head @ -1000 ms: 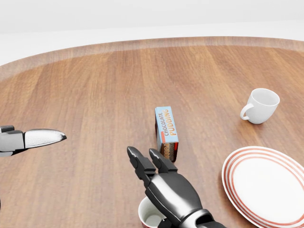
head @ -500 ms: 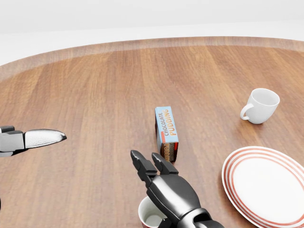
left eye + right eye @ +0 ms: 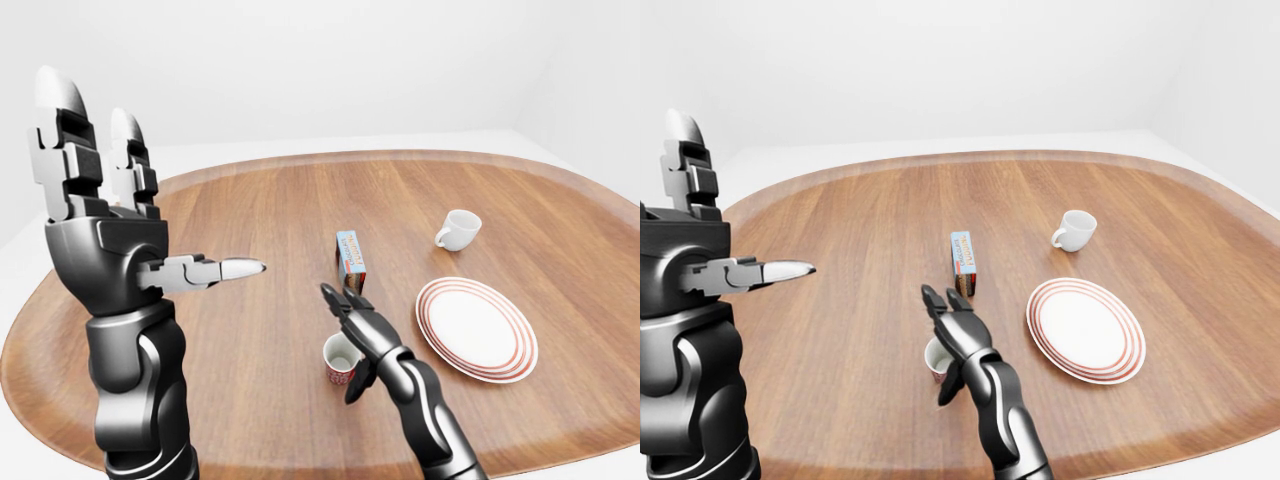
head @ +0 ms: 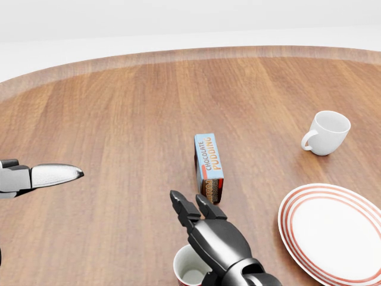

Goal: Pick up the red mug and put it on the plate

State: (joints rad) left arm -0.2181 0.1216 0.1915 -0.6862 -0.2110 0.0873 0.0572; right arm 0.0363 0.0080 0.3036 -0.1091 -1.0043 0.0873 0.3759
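Right hand (image 4: 209, 237) has drawn back toward the near table edge over the last second, fingertips (image 4: 178, 202) now lower in the head view and closer over the red mug (image 3: 341, 359). Fingers spread open, holding nothing; thumb hangs beside the mug wall in the left-eye view, contact unclear. Looks like pre-grasp alignment, no pickup yet.

Mug: upright, glossy red outside, pale inside, near the near edge of the table (image 3: 250, 210), left of the plate (image 3: 476, 328), apart from it. Plate is flat, white, with red rings.

Left hand (image 3: 100, 230) raised, fingers extended, empty. Table is oval, wood grain. Pudding box (image 4: 209, 167) and white cup (image 4: 326, 133) haven't moved.
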